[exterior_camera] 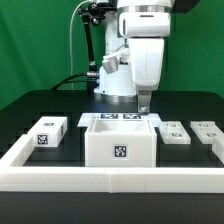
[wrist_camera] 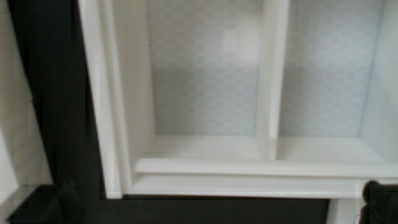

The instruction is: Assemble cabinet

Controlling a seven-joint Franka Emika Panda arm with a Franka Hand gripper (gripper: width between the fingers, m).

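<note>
The cabinet (exterior_camera: 120,144) is the big white open-topped box at the front middle, with a tag on its front face. In the wrist view I look down into its pale inside (wrist_camera: 205,90), split by an upright white divider (wrist_camera: 278,80). My gripper (exterior_camera: 143,101) hangs just above the cabinet's back right edge. In the wrist view the gripper (wrist_camera: 210,206) is open and empty, with one dark fingertip (wrist_camera: 43,206) in each lower corner. The cabinet's white wall (wrist_camera: 231,175) lies just ahead of the fingers, and black table shows between them.
A small white tagged block (exterior_camera: 47,133) lies at the exterior view's left of the cabinet. Two flatter tagged pieces (exterior_camera: 175,133) (exterior_camera: 207,131) lie at its right. The marker board (exterior_camera: 118,117) lies behind the cabinet. A long low white border rail (exterior_camera: 110,179) runs along the front and sides.
</note>
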